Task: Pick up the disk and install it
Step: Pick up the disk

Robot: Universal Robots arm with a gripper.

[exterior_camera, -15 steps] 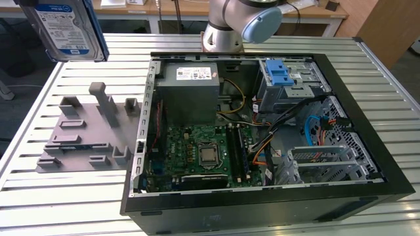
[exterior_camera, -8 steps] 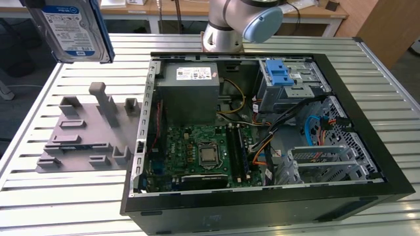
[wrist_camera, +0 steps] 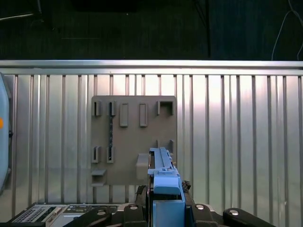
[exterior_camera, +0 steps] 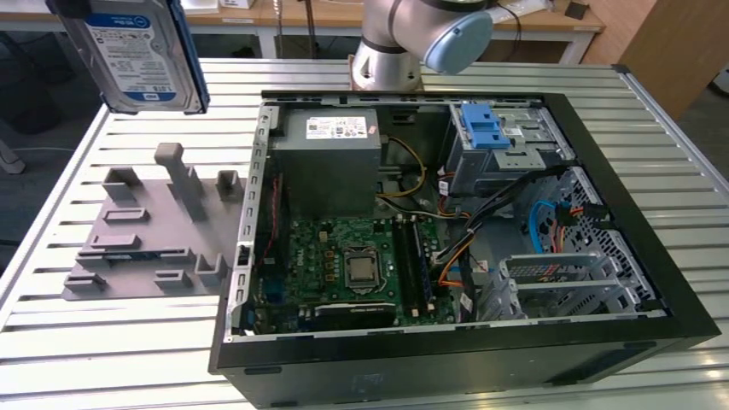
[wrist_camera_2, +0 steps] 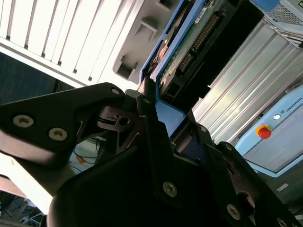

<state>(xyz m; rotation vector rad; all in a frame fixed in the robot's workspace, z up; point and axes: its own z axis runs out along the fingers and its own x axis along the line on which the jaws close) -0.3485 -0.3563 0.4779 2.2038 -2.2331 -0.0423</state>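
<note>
Disk (exterior_camera: 135, 55) hangs high over the bench (exterior_camera: 102, 350), beside the grey holder plate (exterior_camera: 148, 231), with the hand (wrist_camera_2: 151, 101) clamped across its blue rails. Held at one end only, it could tilt or slip. Open air surrounds it; the likely snags are the computer case (exterior_camera: 256, 213) wall, the loose cables (exterior_camera: 533, 218) and the tight drive cage (exterior_camera: 501, 141).

Open computer case (exterior_camera: 456, 369), grey fixture plate (exterior_camera: 128, 275)

1. The exterior view's edge cuts off the disk (exterior_camera: 135, 51) above its label.
2. In the second wrist view, my fingers (wrist_camera_2: 150, 127) hide its end clamped between my jaws.
3. First wrist view: edge-on beyond my jaws, label face hidden.
</note>
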